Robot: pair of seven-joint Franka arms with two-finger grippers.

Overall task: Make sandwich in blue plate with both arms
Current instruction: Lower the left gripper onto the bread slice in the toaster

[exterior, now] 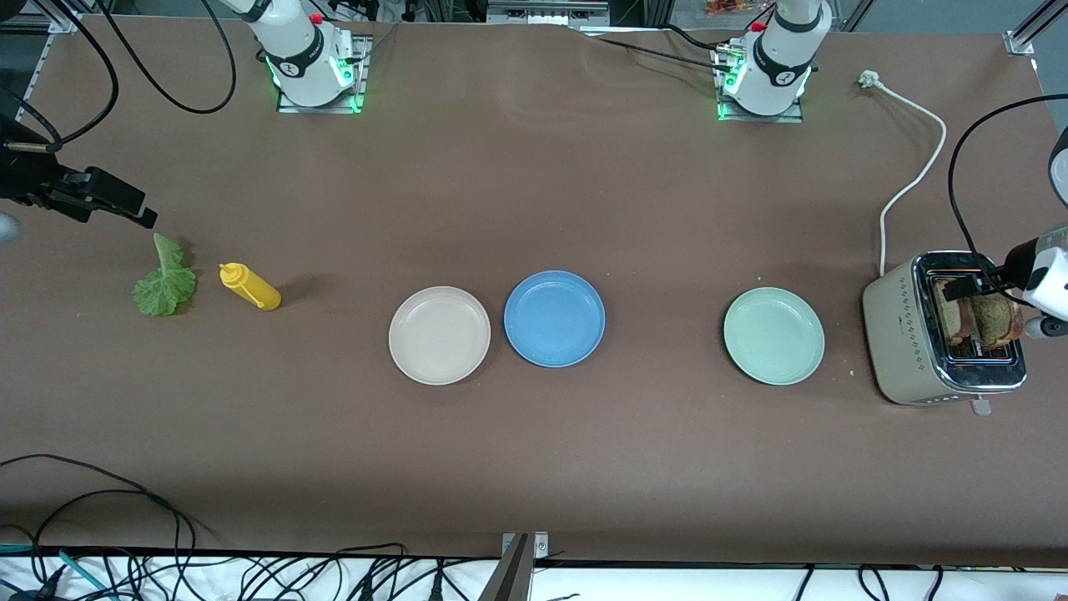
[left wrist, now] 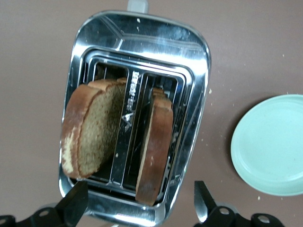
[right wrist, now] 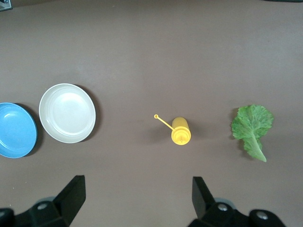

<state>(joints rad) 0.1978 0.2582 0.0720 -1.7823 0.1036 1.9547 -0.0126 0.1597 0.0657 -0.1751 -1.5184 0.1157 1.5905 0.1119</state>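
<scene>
So the blue plate (exterior: 554, 318) is sitting bare around the middle of the tabletop (exterior: 534, 467), with a cream plate (exterior: 439, 335) just beside it toward the right arm's end, rims nearly touching. A mint-green plate (exterior: 773, 335) is lying apart from the blue one toward the left arm's end.

The sandwich isn't put together: two bread slices (left wrist: 118, 142) are standing in the slots of a toaster (exterior: 934, 334) near the tabletop edge at the left arm's end, just past the green plate. One slice is leaning over, the other is standing on edge. The toaster's white cord (exterior: 909, 179) is trailing off toward the bases' edge.

The lettuce leaf (exterior: 165, 284) is lying flat near the edge at the right arm's end, with a yellow squeeze bottle (exterior: 249, 285) standing upright beside it, toward the plates.

The left hand (left wrist: 141, 203) is hovering over the toaster with its fingers spread wide, gripping nothing. The right hand (right wrist: 137, 196) is hanging over the lettuce end of the tabletop, also spread open and empty, looking down at the bottle.
</scene>
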